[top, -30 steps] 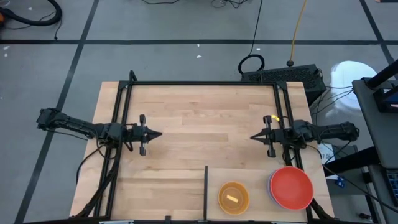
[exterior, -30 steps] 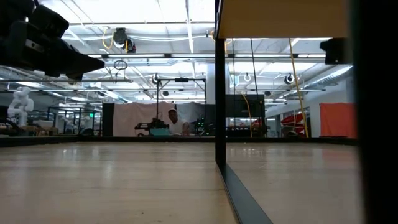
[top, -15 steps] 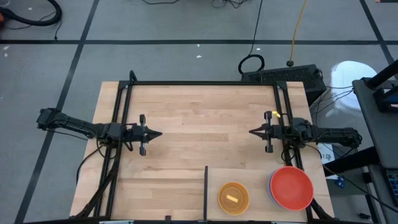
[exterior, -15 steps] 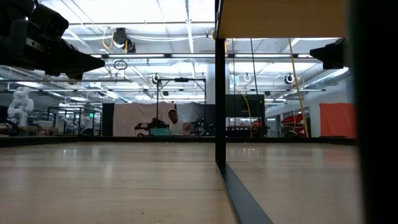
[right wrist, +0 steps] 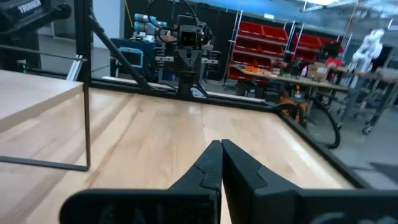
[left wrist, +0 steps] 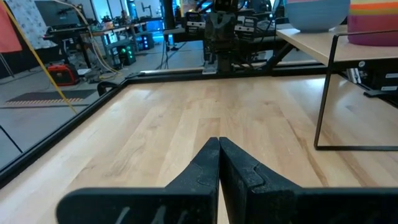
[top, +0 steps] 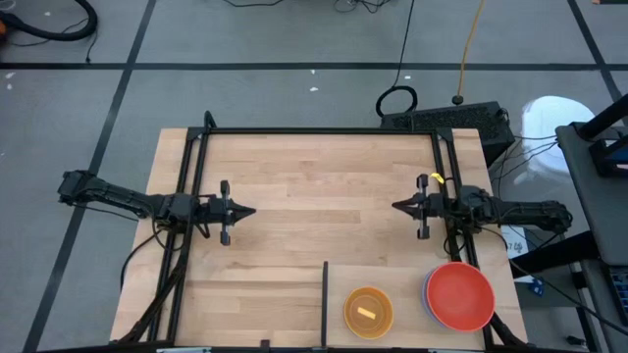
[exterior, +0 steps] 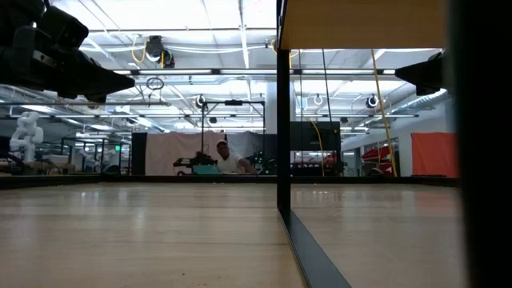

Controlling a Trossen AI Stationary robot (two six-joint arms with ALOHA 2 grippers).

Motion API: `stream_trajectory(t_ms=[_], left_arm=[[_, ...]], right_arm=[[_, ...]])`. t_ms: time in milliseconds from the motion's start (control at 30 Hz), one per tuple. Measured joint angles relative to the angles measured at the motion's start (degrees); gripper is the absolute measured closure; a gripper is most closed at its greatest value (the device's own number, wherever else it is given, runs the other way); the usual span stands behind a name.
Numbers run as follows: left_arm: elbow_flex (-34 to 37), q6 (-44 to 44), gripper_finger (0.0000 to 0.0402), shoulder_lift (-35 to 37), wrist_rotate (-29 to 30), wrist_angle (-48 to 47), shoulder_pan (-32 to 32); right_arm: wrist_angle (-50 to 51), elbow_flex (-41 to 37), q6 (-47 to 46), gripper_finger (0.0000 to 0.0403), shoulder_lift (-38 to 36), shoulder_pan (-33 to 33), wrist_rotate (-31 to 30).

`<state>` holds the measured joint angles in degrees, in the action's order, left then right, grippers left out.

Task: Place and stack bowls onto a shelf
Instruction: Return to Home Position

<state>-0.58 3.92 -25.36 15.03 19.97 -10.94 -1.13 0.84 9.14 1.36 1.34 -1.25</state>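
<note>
The table (top: 314, 176) is lying under the shelf (left wrist: 311, 45), reaching well beyond the shelf's far edge. Both arms are hanging over the table past that far edge, pointing at each other. The left gripper (top: 249, 211) is hovering beyond the shelf's left end, its jaws pressing together on nothing. The right gripper (top: 397, 207) is hovering off the shelf's right half, its jaws likewise together and empty. On the shelf, right of its divider (top: 325, 304), two stacks are sitting apart. A red bowl (top: 459, 296) is topping the larger stack at the shelf's right end, with a blue bowl (left wrist: 317, 11) showing beneath. A yellow bowl (top: 368, 312) is topping the smaller stack, near the divider.
</note>
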Motion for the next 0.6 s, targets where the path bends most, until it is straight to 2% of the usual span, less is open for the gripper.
stream_trajectory(t_ms=[200, 467, 600], left_arm=[[0.0, 0.0, 0.0394, 0.0, 0.0, -0.8, 0.0], [0.0, 0.2, 0.0394, 0.0, 0.0, -1.0, 0.0], [0.0, 0.7, 0.0394, 0.0, 0.0, -1.0, 0.0]], right_arm=[[0.0, 0.0, -4.7, 0.0403, 0.6, 0.0, 0.1], [-1.0, 0.0, -3.9, 0.0403, -0.5, 0.0, 0.1], [-1.1, 0.0, -4.8, 0.0403, -0.8, 0.0, 4.1]])
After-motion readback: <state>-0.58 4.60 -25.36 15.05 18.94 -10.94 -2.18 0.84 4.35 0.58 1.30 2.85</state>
